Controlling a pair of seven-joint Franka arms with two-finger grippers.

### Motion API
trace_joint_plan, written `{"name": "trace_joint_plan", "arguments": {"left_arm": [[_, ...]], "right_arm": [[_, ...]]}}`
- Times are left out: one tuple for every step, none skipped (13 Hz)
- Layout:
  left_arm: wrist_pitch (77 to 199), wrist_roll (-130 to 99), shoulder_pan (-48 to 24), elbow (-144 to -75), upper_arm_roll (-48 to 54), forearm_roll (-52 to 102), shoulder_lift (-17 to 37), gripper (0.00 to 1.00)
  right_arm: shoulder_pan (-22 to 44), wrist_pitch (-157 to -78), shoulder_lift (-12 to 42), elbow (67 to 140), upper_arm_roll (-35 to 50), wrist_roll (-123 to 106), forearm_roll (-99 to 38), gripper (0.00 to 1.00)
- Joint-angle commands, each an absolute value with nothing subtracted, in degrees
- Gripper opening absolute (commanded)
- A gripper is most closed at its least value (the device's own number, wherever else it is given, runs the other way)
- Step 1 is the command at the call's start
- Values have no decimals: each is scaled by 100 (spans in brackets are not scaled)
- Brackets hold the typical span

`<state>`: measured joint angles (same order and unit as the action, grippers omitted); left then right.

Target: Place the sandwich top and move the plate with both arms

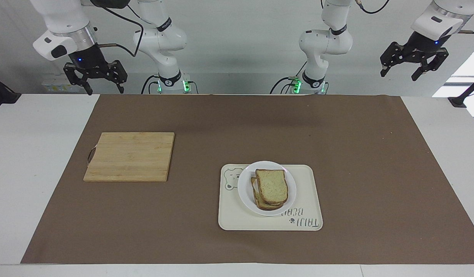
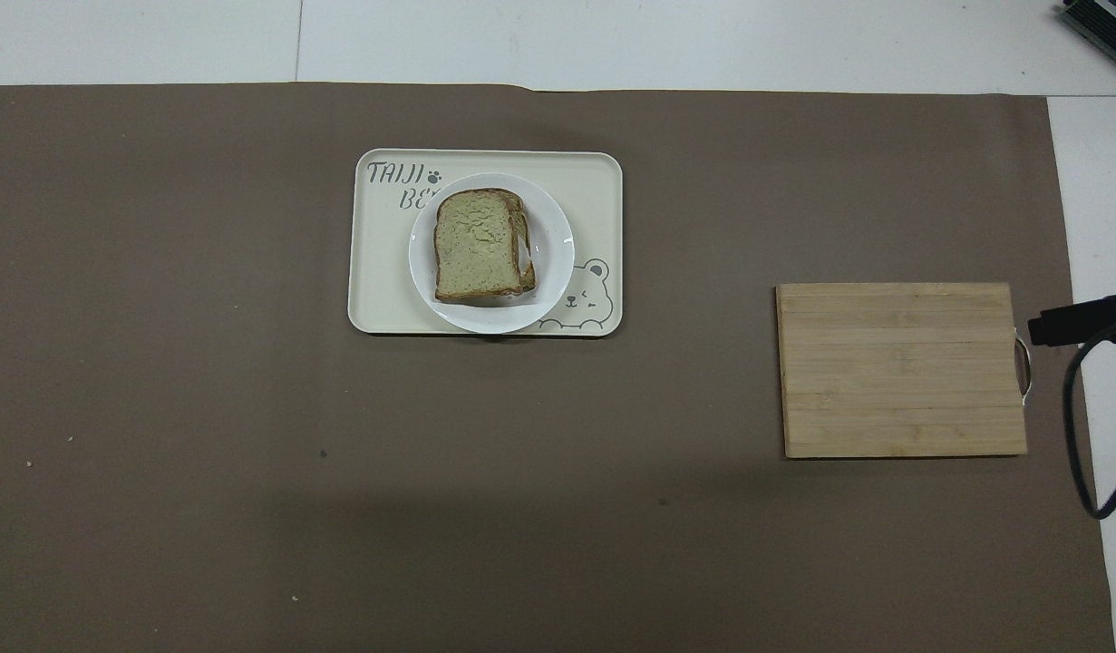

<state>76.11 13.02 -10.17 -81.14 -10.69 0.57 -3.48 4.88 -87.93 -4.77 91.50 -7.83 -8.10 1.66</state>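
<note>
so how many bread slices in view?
2, stacked on the plate on the tray: the sandwich top over a lower slice peeking out beneath. More could be hidden between them.

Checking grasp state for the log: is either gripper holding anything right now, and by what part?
Nothing is held. The left gripper and right gripper both hang open and empty, raised near the robots' end of the table. The sandwich top lies on the stack on the plate.
</note>
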Motion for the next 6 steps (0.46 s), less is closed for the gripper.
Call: {"name": "trace_joint_plan", "arguments": {"left_arm": [[7611, 1213, -1046, -7936, -1072, -35, -281, 100], [7620, 1152, -1055, -7937, -1072, -35, -281, 100], [7620, 1003, -1046, -7945, -1064, -18, -281, 100], [7620, 932, -1063, -7945, -1063, 0, -281, 100], [7620, 932, -1063, -7945, -1063, 26, -281, 100], [7620, 932, -1072, -7945, -1063, 18, -290, 100]], "right_arm": [[448, -8807, -580, 9255, -738, -844, 176, 100], [448, -8807, -580, 9264, -738, -844, 176, 100], [448, -8807, -580, 9264, -738, -844, 176, 100], [448, -8807, -580, 9264, -738, -844, 176, 100], [448, -8807, -580, 9264, -738, -844, 176, 100], [448, -8807, -580, 9264, -738, -844, 176, 100]]}}
